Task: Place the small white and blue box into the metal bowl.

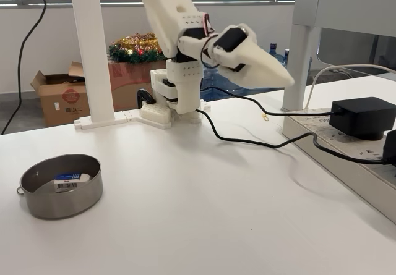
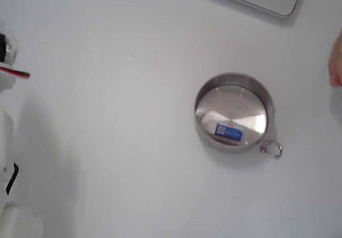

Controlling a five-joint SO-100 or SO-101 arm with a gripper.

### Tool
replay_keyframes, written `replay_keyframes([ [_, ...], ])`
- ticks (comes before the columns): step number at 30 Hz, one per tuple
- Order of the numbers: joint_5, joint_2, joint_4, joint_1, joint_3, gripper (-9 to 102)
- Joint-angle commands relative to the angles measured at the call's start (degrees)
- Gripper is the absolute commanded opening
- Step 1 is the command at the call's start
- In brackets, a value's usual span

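The small white and blue box (image 1: 68, 180) lies inside the metal bowl (image 1: 46, 204), flat on its bottom at the front left of the table in a fixed view. From above, the box (image 2: 228, 132) rests on the bowl's flat bottom near the rim (image 2: 235, 76), close to the ring loop (image 2: 271, 149). My gripper (image 1: 286, 80) hangs high over the table's back right, far from the bowl, pointing right; its white fingers are together with nothing between them.
A black cable (image 1: 260, 140) runs across the table to a black adapter (image 1: 363, 117) on a power strip at the right. A white post (image 1: 91, 52) stands at the back left. A cardboard box (image 1: 59, 96) sits on the floor behind.
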Motion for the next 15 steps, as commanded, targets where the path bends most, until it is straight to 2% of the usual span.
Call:
replay_keyframes([
  [1, -16.3, 17.1, 24.3, -0.3, 4.3, -4],
  [4, -21.8, 28.9, 43.9, -0.4, 4.3, -4],
  [8, -23.9, 42.1, 64.4, -1.4, 4.3, -4],
  [12, -23.9, 51.2, 79.5, -1.4, 3.9, -4],
  [15, -23.9, 53.1, 84.8, -1.3, 3.4, -4],
])
